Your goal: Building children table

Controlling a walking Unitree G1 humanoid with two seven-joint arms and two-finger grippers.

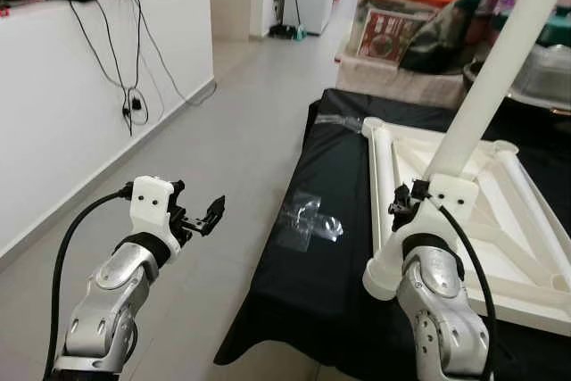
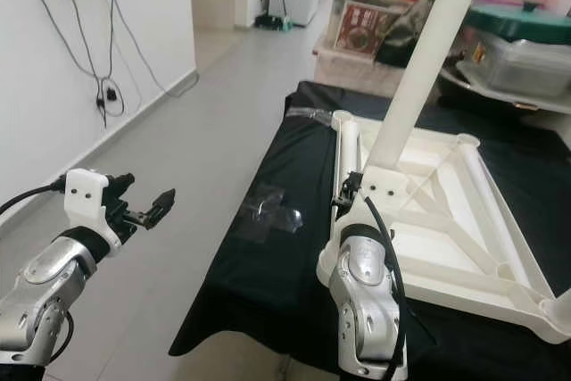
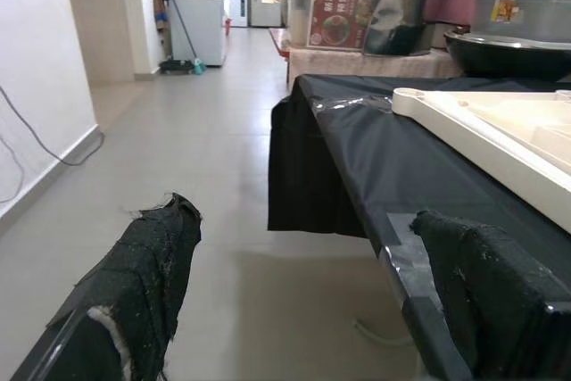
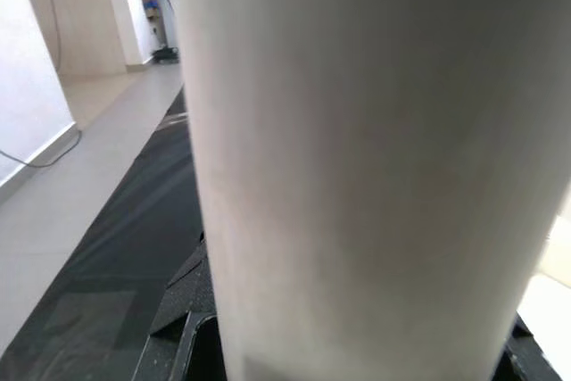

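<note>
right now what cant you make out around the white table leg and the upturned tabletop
- Part of the round white plastic table leg: in the eye views the right gripper covers it.
- Near right corner of the upturned white plastic tabletop: cut off by the frame.
- Right wrist view: the leg blocks the tabletop.

white table leg (image 1: 500, 69) | white tabletop (image 1: 526, 247) | black cloth (image 1: 330, 247)

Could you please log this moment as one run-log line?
right gripper: shut on table leg, tilted over tabletop | left gripper: open, idle over floor
</note>
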